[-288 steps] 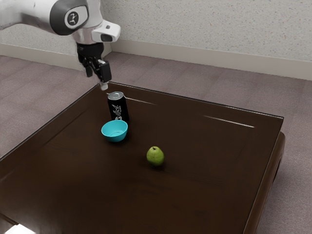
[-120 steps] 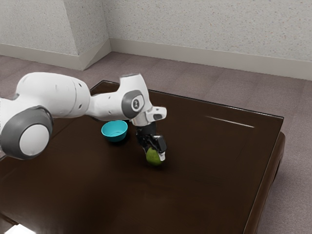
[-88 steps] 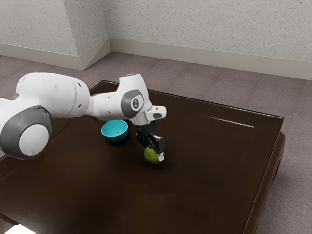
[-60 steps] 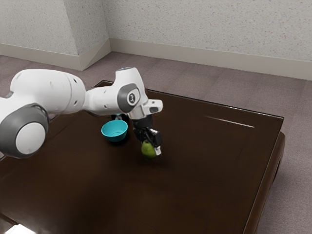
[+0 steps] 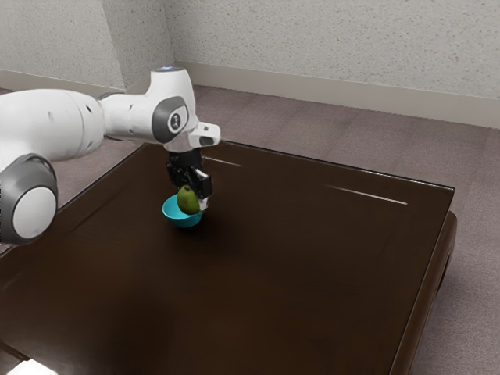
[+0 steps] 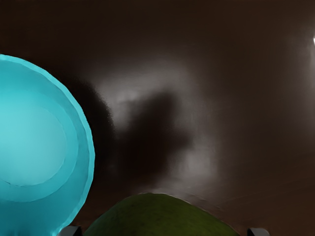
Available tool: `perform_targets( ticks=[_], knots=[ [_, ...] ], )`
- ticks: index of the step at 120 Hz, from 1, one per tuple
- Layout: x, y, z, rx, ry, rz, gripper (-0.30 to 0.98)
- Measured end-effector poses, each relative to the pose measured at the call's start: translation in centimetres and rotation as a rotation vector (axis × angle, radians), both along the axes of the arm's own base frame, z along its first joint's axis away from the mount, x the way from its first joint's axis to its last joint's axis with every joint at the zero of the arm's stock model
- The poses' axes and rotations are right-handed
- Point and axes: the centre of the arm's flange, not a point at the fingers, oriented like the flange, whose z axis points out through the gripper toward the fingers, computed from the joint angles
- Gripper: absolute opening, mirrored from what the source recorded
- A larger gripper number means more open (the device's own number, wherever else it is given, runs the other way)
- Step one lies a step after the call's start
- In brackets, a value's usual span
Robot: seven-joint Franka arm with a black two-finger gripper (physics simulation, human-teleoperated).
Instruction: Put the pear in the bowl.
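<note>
Our gripper (image 5: 193,198) is clamped on the pear (image 5: 187,201), and we hold it above the dark table (image 5: 312,273), close to the turquoise bowl (image 5: 181,223).

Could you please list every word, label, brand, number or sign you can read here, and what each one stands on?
No text can be read.
Arm: a small emblem on a joint, too small to make out.
Pear, bowl and table: no lettering visible.
</note>
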Motion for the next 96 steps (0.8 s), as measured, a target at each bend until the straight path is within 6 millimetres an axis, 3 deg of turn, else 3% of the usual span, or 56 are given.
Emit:
perform_targets(
  ticks=[12, 38, 88, 96],
  knots=[
    [0.7, 1.5, 0.1, 0.047, 0.016, 0.0, 0.29],
    [2.1, 3.2, -2.1, 0.094, 0.052, 0.008, 0.3],
    [4.3, 4.1, -4.0, 0.107, 0.041, 0.011, 0.31],
    [4.4, 4.2, -4.1, 0.107, 0.041, 0.009, 0.38]
  ],
)
